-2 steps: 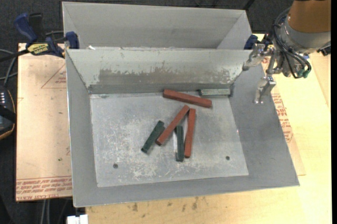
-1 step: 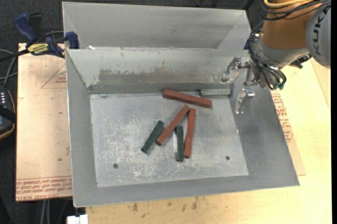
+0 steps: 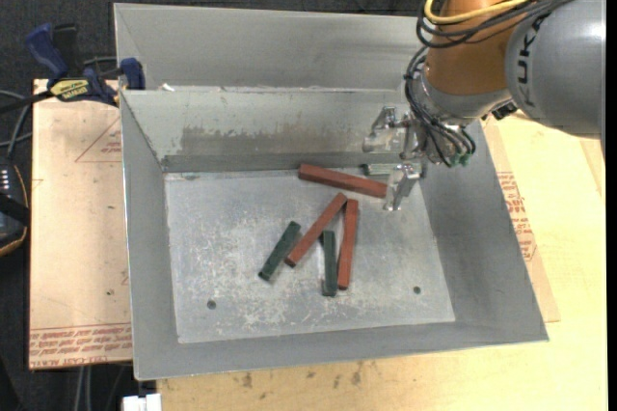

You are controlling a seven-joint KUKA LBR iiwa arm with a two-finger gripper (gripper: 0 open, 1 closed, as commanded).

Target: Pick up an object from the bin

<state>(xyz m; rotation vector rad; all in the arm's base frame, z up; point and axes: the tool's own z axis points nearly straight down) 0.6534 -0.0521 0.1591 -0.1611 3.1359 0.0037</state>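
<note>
A grey metal bin (image 3: 241, 303) fills the middle of the frame, its sloped walls rising round a flat floor, as the arm (image 3: 569, 62) under its orange cover (image 3: 472, 33) reaches in from the upper right. The gripper (image 3: 393, 163) hangs low, right of centre near the foot of the back wall, its two fingers spread apart with nothing between them. The lower one stands at the right end of a red-brown bar (image 3: 337, 178) that lies nearly level just right of centre and looks the likeliest pick; whether it touches the bar cannot be told. Below, four more bars lie in a loose fan: a slanting red-brown bar (image 3: 316, 229), an upright red-brown bar (image 3: 347, 243) beside it, a short dark green bar (image 3: 280, 251) at lower left and a short dark green bar (image 3: 330, 262) against the upright one. To take the upper bar cleanly, the gripper would do well to shift left along it, straddle its narrow width away from the tip, and close squarely on the long sides. The back wall stands close above the bar and leaves little room there, and the slanting bar's tip lies just below. The floor at left and along the bottom is open, and straight up looks the free way out.
</note>
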